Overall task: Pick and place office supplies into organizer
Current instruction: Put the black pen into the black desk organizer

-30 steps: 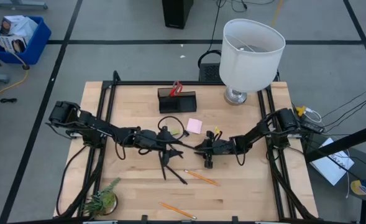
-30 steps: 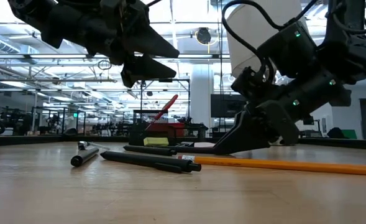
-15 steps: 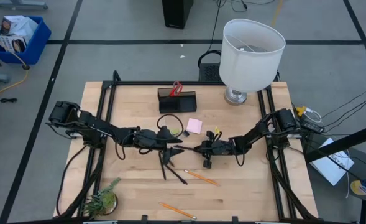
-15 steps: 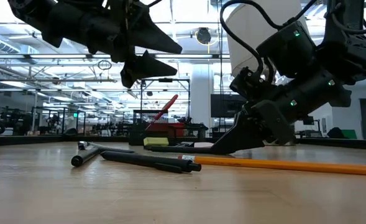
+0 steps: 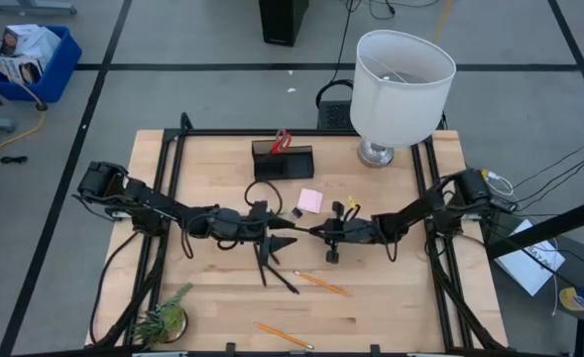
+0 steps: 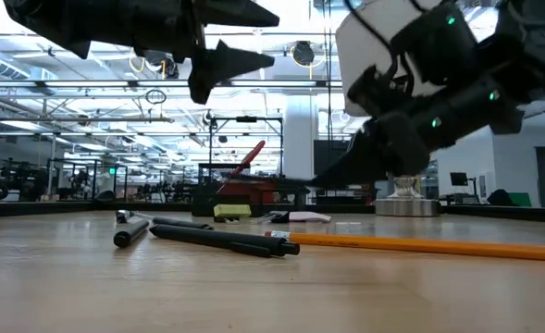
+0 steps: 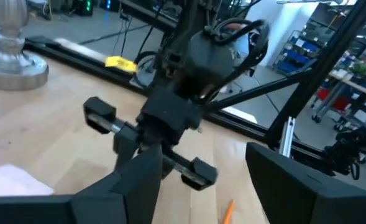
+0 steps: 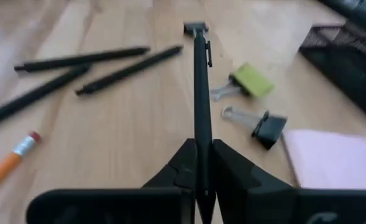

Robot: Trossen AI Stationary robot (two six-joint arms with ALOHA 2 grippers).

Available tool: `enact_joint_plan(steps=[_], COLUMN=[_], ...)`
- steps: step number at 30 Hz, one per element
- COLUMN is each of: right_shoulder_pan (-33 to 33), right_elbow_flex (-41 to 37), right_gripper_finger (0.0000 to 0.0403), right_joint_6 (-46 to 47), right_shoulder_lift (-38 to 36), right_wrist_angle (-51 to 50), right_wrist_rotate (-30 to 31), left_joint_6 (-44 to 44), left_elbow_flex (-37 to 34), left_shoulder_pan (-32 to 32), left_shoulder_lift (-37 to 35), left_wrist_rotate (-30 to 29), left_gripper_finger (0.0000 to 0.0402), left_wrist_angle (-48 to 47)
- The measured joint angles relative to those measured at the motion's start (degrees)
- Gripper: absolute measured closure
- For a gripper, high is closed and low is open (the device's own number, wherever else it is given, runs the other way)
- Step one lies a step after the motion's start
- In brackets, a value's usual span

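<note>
Two dark arms meet near the middle of the pale wooden table (image 5: 391,297): the right gripper (image 8: 198,163) has its fingers pinched together on a slim black pen (image 8: 199,93), lifted clear of the wood in the low view and pointing toward the left gripper (image 5: 290,231), whose fingers stand spread with nothing between them, hanging above the table just across from it. Off to the side of the held pen, toward the back, lie a yellow-green binder clip (image 8: 248,81) and a black binder clip (image 8: 263,126), close together, with a pink sticky-note pad (image 5: 309,200) just beside them. Three more black pens (image 5: 272,271) lie crossed on the wood under the left arm, an orange pencil (image 5: 320,283) rests near them, and a second orange pencil (image 5: 281,335) lies close to the front edge. A black mesh rectangular organizer (image 5: 282,159) stands toward the back, red-handled scissors (image 5: 281,141) upright in it. A white-shaded lamp (image 5: 401,84) fills the back right corner, a small green plant (image 5: 163,317) the front left. Bare wood stays open at front right.
</note>
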Motion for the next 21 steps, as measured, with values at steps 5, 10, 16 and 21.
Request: enact_joint_plan(steps=[5, 10, 16, 21], right_shoulder_pan=[2.44, 5.10, 6.44, 6.10], right_elbow_flex=[-2.15, -5.83, -8.44, -8.11], right_gripper_finger=[0.0379, 0.0379, 0.0379, 0.0379], right_joint_6=[-0.83, -0.64, -0.86, -2.24], right_shoulder_lift=[-5.56, -10.93, -15.46, -16.09], right_wrist_angle=[0.07, 0.41, 3.64, 6.41], right_wrist_rotate=[3.15, 7.99, 10.69, 10.40], left_joint_6=[1.19, 2.22, 5.94, 17.02], left_elbow_flex=[-1.27, -6.81, -19.99, -27.86], left_shoulder_pan=[-0.51, -0.83, -1.94, -3.72], left_shoulder_lift=[-2.58, -8.11, -14.25, -12.35], left_wrist_rotate=[-0.05, -0.65, -9.50, -13.23], left_gripper_finger=[0.0201, 0.0228, 0.0235, 0.0236], left_wrist_angle=[0.78, 2.40, 17.15, 42.12])
